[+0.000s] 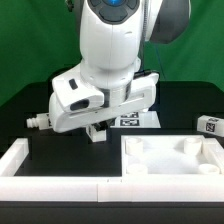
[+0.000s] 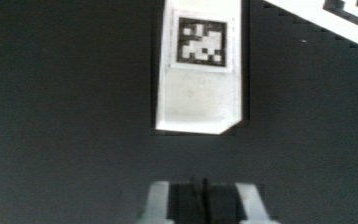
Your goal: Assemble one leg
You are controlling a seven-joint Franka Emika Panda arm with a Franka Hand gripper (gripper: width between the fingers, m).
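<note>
A white leg (image 2: pixel 202 80) with a black-and-white tag at its far end lies flat on the black table in the wrist view. It lies ahead of my gripper (image 2: pixel 199 200) and does not touch it. The jaws stand pressed together with nothing between them. In the exterior view my gripper (image 1: pixel 98 133) hangs low over the table, and the arm hides part of that leg. Another tagged leg (image 1: pixel 210 125) lies at the exterior view's far right.
The large white panel (image 1: pixel 170 158) with round sockets lies at the front right of the exterior view. A white wall (image 1: pixel 40 170) runs along the front and left. The marker board (image 1: pixel 138 119) lies behind the gripper.
</note>
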